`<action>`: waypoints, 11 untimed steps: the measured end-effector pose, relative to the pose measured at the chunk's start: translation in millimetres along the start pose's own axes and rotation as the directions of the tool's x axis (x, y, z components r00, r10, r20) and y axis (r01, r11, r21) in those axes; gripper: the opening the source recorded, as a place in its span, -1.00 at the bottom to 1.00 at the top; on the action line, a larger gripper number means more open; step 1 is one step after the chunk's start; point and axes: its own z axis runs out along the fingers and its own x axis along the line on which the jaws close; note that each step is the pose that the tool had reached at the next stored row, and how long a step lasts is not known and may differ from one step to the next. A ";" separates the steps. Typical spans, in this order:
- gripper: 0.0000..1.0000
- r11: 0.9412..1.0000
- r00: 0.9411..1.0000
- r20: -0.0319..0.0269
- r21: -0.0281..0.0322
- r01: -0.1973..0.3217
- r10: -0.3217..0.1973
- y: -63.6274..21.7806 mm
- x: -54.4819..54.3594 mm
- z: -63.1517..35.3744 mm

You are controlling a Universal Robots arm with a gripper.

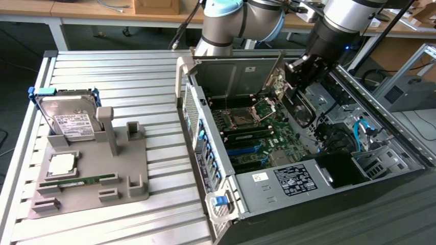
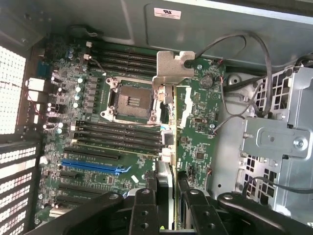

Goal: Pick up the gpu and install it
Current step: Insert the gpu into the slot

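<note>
Your gripper [image 2: 166, 196] is pinching the gpu [image 2: 195, 127]. Its two black fingers [image 2: 145, 196] are closed on the card's thin edge, with the green back turned toward the drive cage [image 2: 274, 142]. The card's silver bracket [image 2: 172, 66] is at the end away from the fingers. The gpu hangs inside the open case [image 1: 286, 178] above the motherboard [image 2: 98, 147], and the wrist view shows it between the CPU socket [image 2: 129, 100] and the drive cage. On the exterior view's left, a gray holder [image 1: 102, 178] sits on the slatted table [image 1: 136, 81], with a hard drive [image 1: 68, 120] standing in it and a RAM stick [image 1: 78, 179] lying flat.
</note>
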 end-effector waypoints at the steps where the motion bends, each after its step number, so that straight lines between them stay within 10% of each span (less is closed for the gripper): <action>1: -0.47 1.000 1.000 0.000 0.000 0.005 -0.005 0.0 0.0 0.0; 11: -0.47 0.998 0.998 -0.004 -0.001 0.056 -0.056 0.0 0.0 0.0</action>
